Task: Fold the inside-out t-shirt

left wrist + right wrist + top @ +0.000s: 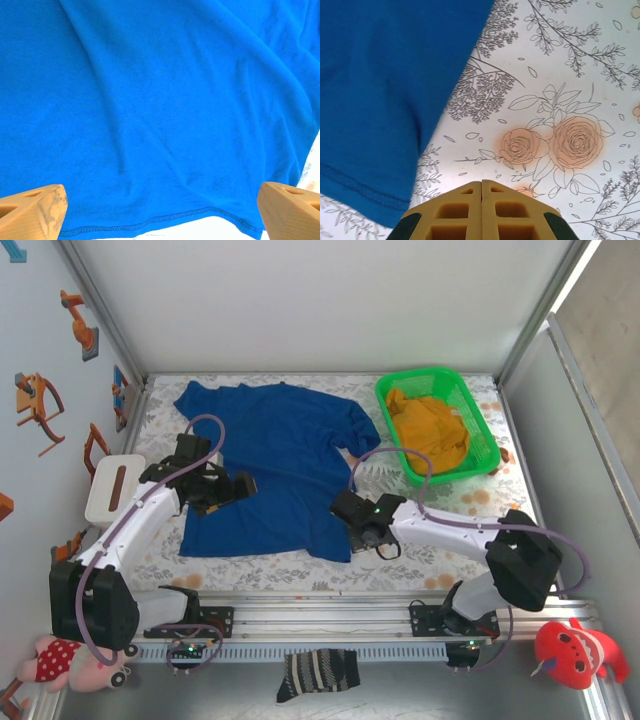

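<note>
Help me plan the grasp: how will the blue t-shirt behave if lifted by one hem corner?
Probably floppy: the blue t-shirt lies flat in soft wrinkles, so it should drape from a pinch. Likely light: thin knit. Pushed, it may bunch rather than slide on the floral table cover.

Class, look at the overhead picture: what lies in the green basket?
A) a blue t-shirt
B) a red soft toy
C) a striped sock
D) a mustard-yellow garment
D: the green basket holds a crumpled mustard-yellow garment, while the blue t-shirt lies spread out beside it.
</note>
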Robot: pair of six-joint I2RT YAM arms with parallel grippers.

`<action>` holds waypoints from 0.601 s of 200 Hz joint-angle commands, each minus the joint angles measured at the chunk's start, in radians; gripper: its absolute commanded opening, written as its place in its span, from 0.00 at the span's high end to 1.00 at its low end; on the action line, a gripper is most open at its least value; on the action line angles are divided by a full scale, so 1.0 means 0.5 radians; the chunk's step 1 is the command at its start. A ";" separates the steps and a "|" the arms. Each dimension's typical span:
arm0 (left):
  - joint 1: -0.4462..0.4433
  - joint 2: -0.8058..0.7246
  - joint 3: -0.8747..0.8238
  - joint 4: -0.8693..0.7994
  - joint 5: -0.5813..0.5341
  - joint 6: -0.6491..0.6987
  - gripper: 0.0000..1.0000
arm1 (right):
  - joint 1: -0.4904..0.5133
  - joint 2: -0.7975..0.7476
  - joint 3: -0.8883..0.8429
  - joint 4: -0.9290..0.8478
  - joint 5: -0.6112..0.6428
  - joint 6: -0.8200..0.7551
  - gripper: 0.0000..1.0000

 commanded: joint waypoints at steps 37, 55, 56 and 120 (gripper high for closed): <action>-0.019 0.018 0.047 -0.012 0.013 0.012 0.03 | 0.011 0.137 -0.034 0.299 -0.313 0.055 0.61; -0.022 0.019 0.047 -0.010 0.005 0.008 0.03 | 0.012 0.206 -0.057 0.379 -0.359 0.081 0.60; -0.024 0.018 0.045 -0.010 0.006 0.009 0.03 | 0.013 0.211 -0.059 0.383 -0.362 0.082 0.60; -0.031 0.053 0.050 0.014 0.017 -0.009 0.03 | -0.009 0.269 -0.169 0.438 -0.397 0.076 1.00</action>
